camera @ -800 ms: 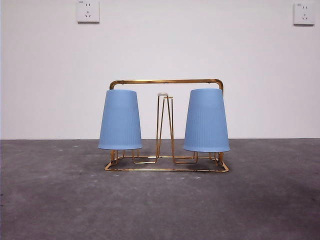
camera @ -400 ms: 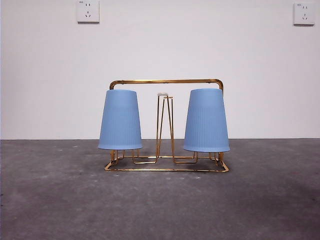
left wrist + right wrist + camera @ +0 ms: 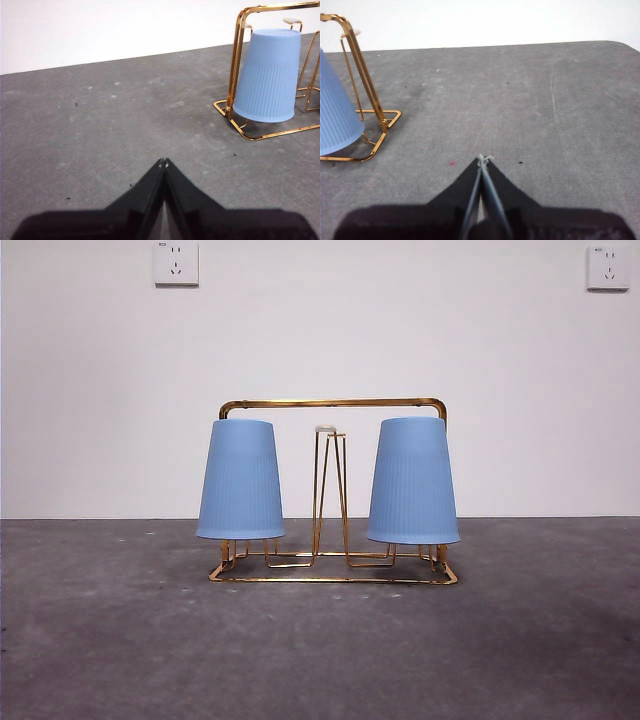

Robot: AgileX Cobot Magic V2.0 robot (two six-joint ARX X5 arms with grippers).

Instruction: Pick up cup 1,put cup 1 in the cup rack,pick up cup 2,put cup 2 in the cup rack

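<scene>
Item: cup rack (image 3: 333, 402), gold wire, arched rectangular handle frame over a rectangular base, standing mid-table on the grey table top (image 3: 120, 640); a narrow wire prong (image 3: 330, 495) rises bare at its centre. Contents: two light-blue ribbed plastic cups, both inverted over prongs, mouths hanging just above the base wire. Taking the rack's centre as the dial in the front view, cup 1 (image 3: 240, 480) sits at nine o'clock and cup 2 (image 3: 413, 480) at three o'clock, apart from each other with the bare prong between; which cup bears which number is a guess. Both appear upright, cup 2 with its top close against the handle's corner. Left gripper (image 3: 163, 162): jaws pressed together, empty, low over the table, well apart from the rack, on the side of the cup at nine o'clock. Right gripper (image 3: 482, 159): jaws likewise together, empty, off the rack's other end. Beyond: white wall with two sockets (image 3: 176, 262). Judgement: both placements look done. Hazards: the rack is light wire, so an arm sweeping past could snag the frame and drag it; a cup only loosely seated on its prong could tilt or slip off if jolted.
</scene>
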